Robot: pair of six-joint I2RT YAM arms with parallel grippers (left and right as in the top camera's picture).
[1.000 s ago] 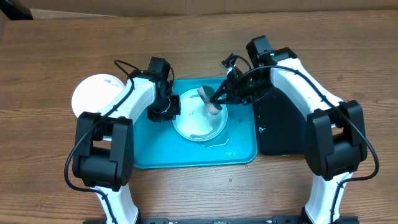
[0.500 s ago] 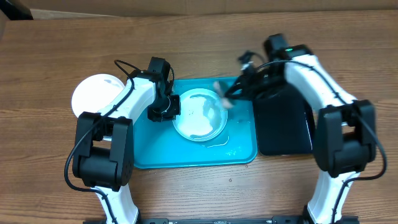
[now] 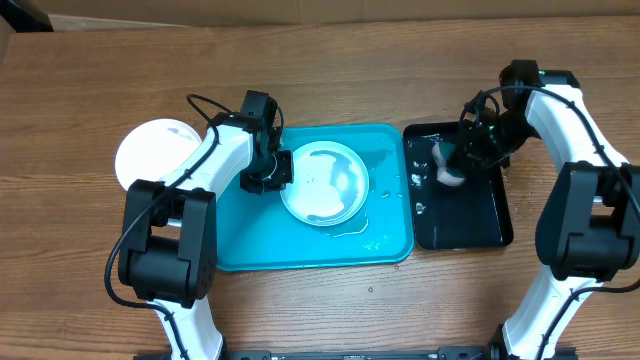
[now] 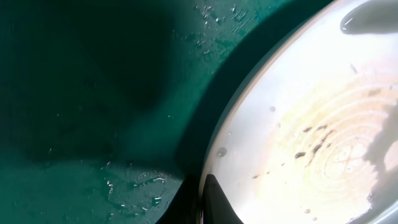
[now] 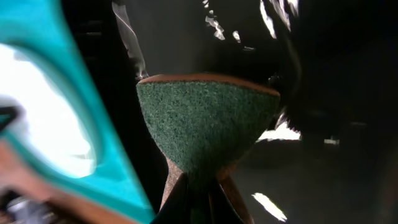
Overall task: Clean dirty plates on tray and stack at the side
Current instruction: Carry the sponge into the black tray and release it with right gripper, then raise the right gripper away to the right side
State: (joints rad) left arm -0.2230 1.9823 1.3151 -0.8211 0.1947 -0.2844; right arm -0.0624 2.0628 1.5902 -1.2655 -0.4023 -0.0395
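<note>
A pale round plate [image 3: 325, 183] with a light blue rim lies on the turquoise tray [image 3: 300, 250]. My left gripper [image 3: 268, 180] is shut on the plate's left rim. In the left wrist view the fingers [image 4: 207, 200] pinch that rim, and the plate [image 4: 311, 124] shows faint brown smears and water drops above the wet tray [image 4: 93, 93]. My right gripper [image 3: 462, 160] is shut on a sponge [image 3: 448, 168] over the black tray [image 3: 460, 225]. The right wrist view shows the sponge's green scouring face [image 5: 205, 124]. A white plate [image 3: 150, 150] lies on the table to the left of the tray. A yellow-green plate is out of view.
The glossy black tray stands right beside the turquoise tray's right edge and holds water droplets [image 3: 418, 180]. A puddle [image 3: 360, 232] lies on the turquoise tray below the plate. A cardboard box edge [image 3: 30, 15] shows at the far left corner.
My right gripper has carried the sponge to the right, off the plate and over the black tray. The left gripper and the plate have not moved.
</note>
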